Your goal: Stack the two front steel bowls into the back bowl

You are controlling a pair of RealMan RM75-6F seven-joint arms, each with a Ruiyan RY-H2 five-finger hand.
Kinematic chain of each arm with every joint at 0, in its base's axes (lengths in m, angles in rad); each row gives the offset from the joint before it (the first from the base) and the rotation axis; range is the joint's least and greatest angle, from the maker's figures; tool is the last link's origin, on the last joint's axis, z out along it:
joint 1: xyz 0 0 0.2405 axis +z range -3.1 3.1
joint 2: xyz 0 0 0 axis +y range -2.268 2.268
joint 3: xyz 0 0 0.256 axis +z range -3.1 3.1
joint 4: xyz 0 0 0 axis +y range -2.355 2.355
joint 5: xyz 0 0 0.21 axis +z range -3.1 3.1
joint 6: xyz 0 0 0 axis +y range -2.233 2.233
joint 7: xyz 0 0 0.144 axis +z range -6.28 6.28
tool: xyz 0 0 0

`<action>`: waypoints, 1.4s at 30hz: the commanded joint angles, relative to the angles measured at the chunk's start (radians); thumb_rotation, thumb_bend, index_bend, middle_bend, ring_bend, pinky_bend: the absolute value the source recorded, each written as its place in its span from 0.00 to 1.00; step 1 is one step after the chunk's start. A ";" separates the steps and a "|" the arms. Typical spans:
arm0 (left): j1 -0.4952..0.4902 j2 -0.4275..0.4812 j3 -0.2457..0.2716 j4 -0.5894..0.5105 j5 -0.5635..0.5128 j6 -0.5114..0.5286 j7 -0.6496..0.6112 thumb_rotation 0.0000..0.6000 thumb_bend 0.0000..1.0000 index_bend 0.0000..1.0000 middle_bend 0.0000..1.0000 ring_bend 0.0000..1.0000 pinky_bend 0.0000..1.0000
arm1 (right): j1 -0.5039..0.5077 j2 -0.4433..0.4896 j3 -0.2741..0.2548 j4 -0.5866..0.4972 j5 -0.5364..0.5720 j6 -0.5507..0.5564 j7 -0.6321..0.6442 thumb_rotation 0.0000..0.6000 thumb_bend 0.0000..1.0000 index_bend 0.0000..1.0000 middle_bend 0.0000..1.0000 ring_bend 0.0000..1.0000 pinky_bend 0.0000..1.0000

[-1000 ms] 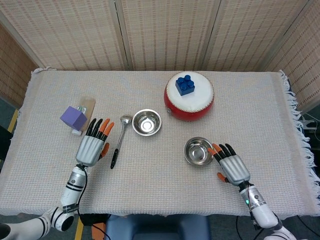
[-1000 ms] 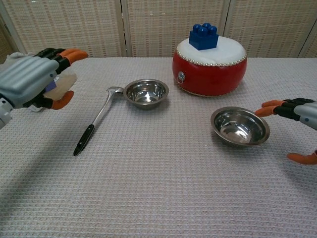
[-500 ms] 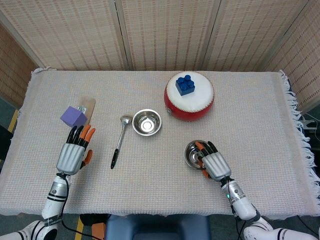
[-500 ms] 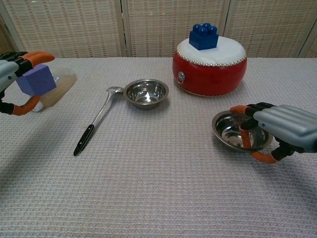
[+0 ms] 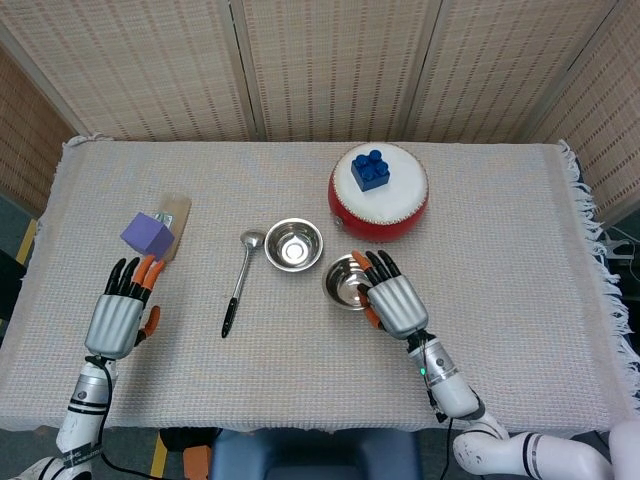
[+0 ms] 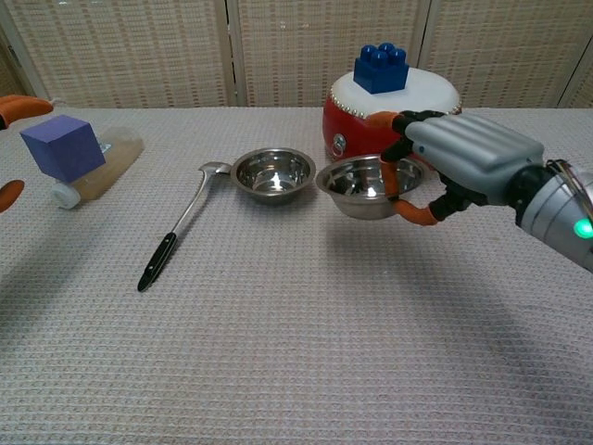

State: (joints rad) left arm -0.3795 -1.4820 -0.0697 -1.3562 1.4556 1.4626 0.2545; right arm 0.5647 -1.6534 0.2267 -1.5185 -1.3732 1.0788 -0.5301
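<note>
Right hand (image 6: 463,158) pinching the rim of a front bowl (image 6: 369,184), held clear of the counter (image 5: 500,240) just beside the back bowl (image 5: 293,244) and before the red drum (image 5: 378,192); left hand (image 5: 118,312), fingers spread, holding nothing, near the purple cube (image 5: 148,235).

In the chest view the left hand (image 6: 11,148) is almost wholly cut off by the left edge; only two orange fingertips show. The right hand (image 5: 394,298) covers the near rim of the held steel bowl (image 5: 347,280) in the head view, so the grip beneath cannot be made out. The purple cube (image 6: 62,147) hides part of the pale bottle (image 6: 104,165) behind it. The red drum (image 6: 352,130) is partly blocked by hand and bowl, and perhaps touches neither.
</note>
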 commanded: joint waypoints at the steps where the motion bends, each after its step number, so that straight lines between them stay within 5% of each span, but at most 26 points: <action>1: 0.008 0.015 -0.006 -0.009 -0.002 0.003 -0.006 1.00 0.49 0.00 0.00 0.00 0.00 | 0.094 -0.107 0.076 0.089 0.039 -0.013 -0.078 1.00 0.39 0.62 0.02 0.00 0.07; 13: 0.029 0.058 -0.033 -0.014 -0.030 -0.013 -0.037 1.00 0.50 0.00 0.00 0.00 0.00 | 0.401 -0.439 0.242 0.630 0.145 -0.115 0.023 1.00 0.39 0.62 0.03 0.00 0.10; 18: 0.031 0.062 -0.047 0.004 -0.054 -0.035 -0.056 1.00 0.50 0.00 0.00 0.00 0.00 | 0.495 -0.538 0.249 0.839 0.133 -0.131 0.147 1.00 0.39 0.60 0.05 0.00 0.11; 19: 0.032 0.061 -0.049 0.008 -0.058 -0.039 -0.058 1.00 0.50 0.00 0.00 0.00 0.00 | 0.501 -0.548 0.242 0.865 0.131 -0.141 0.165 1.00 0.39 0.54 0.05 0.00 0.11; 22: 0.034 0.058 -0.051 0.018 -0.064 -0.046 -0.059 1.00 0.50 0.00 0.00 0.00 0.00 | 0.502 -0.553 0.222 0.892 0.145 -0.198 0.187 1.00 0.32 0.13 0.02 0.00 0.09; 24: 0.037 0.058 -0.050 0.016 -0.064 -0.046 -0.056 1.00 0.50 0.00 0.00 0.00 0.00 | 0.484 -0.527 0.215 0.849 0.167 -0.239 0.191 1.00 0.19 0.00 0.00 0.00 0.04; 26: 0.041 0.060 -0.049 0.007 -0.056 -0.037 -0.053 1.00 0.50 0.00 0.00 0.00 0.00 | 0.443 -0.473 0.200 0.750 0.174 -0.239 0.196 1.00 0.11 0.00 0.00 0.00 0.01; 33: 0.067 0.080 -0.030 -0.058 -0.023 -0.001 -0.044 1.00 0.50 0.00 0.00 0.00 0.01 | 0.200 -0.140 0.087 0.211 0.181 -0.066 0.030 1.00 0.05 0.00 0.00 0.00 0.00; 37: 0.107 0.117 0.005 -0.121 -0.012 0.013 -0.049 1.00 0.50 0.00 0.00 0.00 0.01 | 0.016 0.139 -0.046 -0.128 0.168 0.091 -0.117 1.00 0.05 0.00 0.00 0.00 0.00; 42: 0.155 0.144 0.046 -0.172 -0.012 0.034 0.014 1.00 0.50 0.00 0.00 0.00 0.01 | -0.225 0.347 -0.226 -0.277 0.070 0.351 -0.104 1.00 0.05 0.00 0.00 0.00 0.00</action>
State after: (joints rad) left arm -0.2431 -1.3498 -0.0407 -1.5106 1.4416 1.4854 0.2495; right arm 0.5904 -1.5328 0.1905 -1.6175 -1.2315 1.1798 -0.5711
